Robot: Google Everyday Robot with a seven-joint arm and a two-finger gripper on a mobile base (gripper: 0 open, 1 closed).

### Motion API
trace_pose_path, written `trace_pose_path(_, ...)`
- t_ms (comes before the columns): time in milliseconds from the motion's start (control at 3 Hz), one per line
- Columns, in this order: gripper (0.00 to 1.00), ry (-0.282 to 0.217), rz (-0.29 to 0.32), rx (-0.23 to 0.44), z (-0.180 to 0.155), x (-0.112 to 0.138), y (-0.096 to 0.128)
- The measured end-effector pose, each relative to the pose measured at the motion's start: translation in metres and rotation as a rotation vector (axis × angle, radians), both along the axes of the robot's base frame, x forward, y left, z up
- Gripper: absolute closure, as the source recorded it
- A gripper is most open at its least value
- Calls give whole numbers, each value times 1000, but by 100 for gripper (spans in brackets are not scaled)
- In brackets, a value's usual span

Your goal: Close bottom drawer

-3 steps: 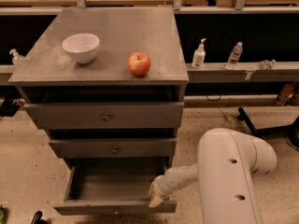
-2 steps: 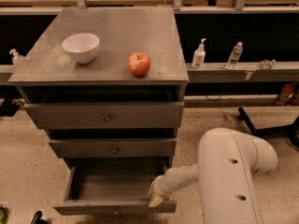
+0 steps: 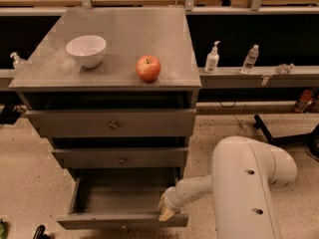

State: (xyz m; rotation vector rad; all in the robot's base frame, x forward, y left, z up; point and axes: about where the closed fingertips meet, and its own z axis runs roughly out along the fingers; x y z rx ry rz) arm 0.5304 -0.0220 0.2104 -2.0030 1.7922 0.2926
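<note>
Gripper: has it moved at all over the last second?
No. The gripper sits at the right front corner of the open bottom drawer, in the same spot below the middle drawer as before. The bottom drawer hasn't shifted either.

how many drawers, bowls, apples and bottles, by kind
drawers: 3, top drawer, middle drawer, bottom drawer open
bowls: 1, white bowl
apples: 1, red apple
bottles: 3, far-left bottle, pump bottle, water bottle
total: 8
gripper sits at the bottom drawer's front right corner
</note>
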Motion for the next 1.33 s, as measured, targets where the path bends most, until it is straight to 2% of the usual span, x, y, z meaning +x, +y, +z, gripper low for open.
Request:
trace_pose_path(333, 98, 0, 0, 0, 0, 0, 0)
trace_pose_path(667, 69, 0, 0, 0, 0, 0, 0)
trace_pose_path(1333, 23, 0, 0, 0, 0, -1, 0)
